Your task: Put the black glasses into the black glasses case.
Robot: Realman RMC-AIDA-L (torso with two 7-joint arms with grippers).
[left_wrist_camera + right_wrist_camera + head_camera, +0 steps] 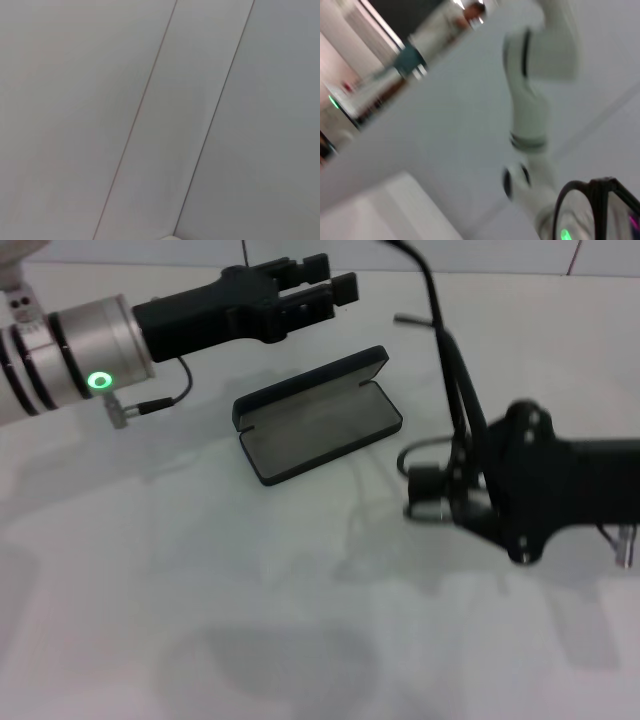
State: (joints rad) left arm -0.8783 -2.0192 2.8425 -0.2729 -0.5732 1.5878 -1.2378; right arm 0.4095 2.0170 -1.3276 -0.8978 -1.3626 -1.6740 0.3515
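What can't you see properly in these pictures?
- Head view: the right gripper covers part of the black glasses; its grip is unclear.
- Right wrist view: the glasses are cut off by the picture's edge, and everything is blurred.
- Left wrist view: only plain panels; the open case is absent.

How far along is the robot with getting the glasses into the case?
Roughly halfway. Done: the black glasses case lies open on the table, grey lining showing, nothing inside. In hand: the right gripper holds the black glasses off the table, to the right of the case, both temple arms sticking up. The left gripper hovers behind the case. Left: carry the glasses over and lay them in.
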